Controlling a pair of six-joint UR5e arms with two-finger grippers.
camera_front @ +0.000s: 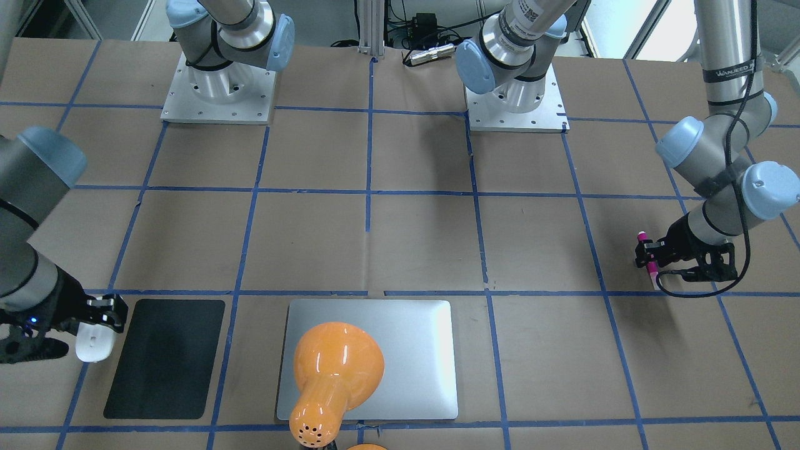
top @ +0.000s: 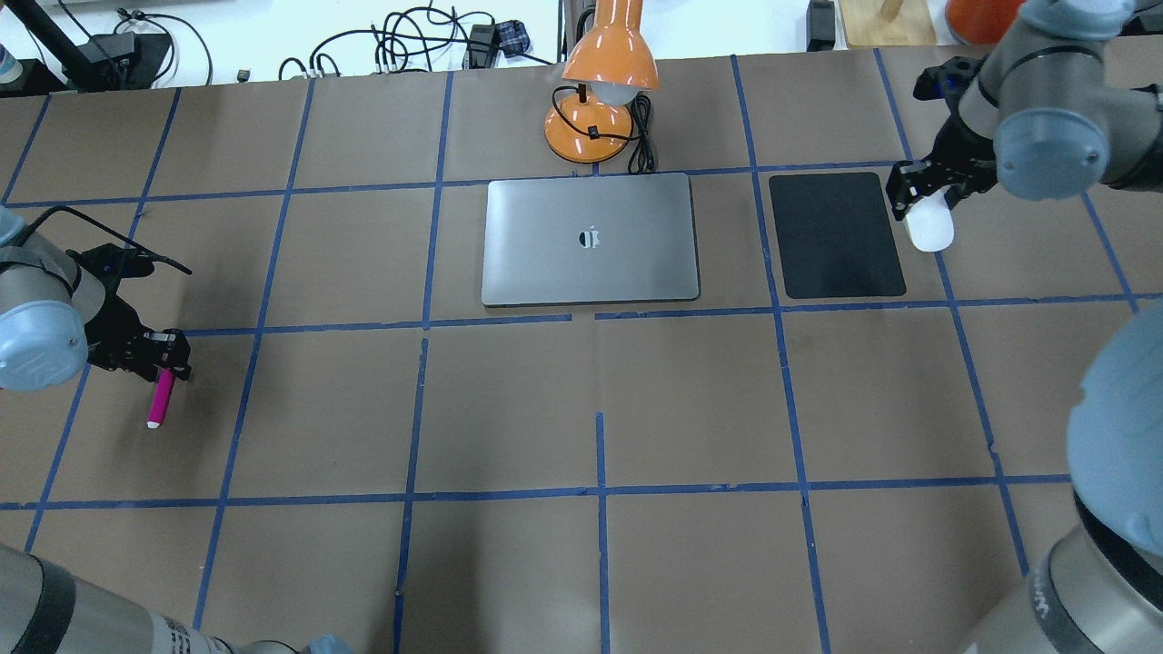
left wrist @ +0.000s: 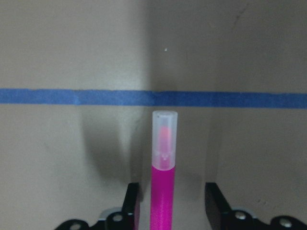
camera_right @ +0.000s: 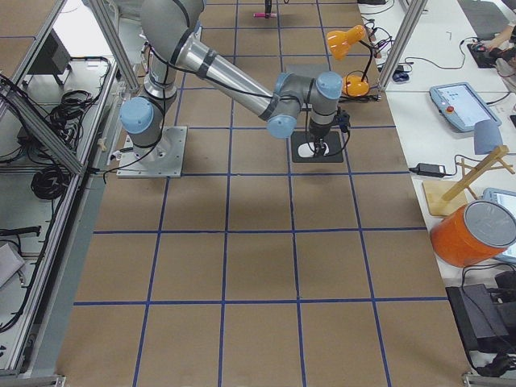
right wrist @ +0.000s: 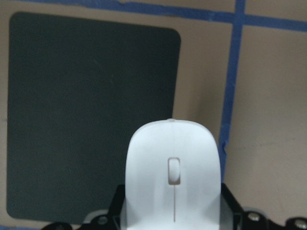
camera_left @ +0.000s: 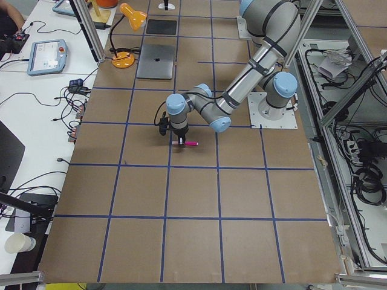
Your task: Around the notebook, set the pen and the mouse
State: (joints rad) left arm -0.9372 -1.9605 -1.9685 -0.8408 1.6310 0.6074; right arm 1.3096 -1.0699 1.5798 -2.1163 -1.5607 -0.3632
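Grasp stage; placement by the large silver-grey slab notebook [top: 545,245] not begun.
Left tool [left wrist: 172,189] open, straddling the short bright-pink pen [top: 161,398] on the table [top: 600,400]; right tool [top: 927,202] clamped on the flanks of the glossy white oval mouse [right wrist: 172,177], matte black mat [top: 836,234] just beside. Next, likely: close on pen, lift, set mouse down on the mat. Apple logo [top: 591,238] on lid; arm strap [camera_front: 728,76] roughly "WANJEED".

Orange desk lamp [top: 600,82] just beyond notebook [top: 591,238] far edge, head overhanging it; black mat [top: 836,236] near right side; open table [top: 363,272] left and robot-side.
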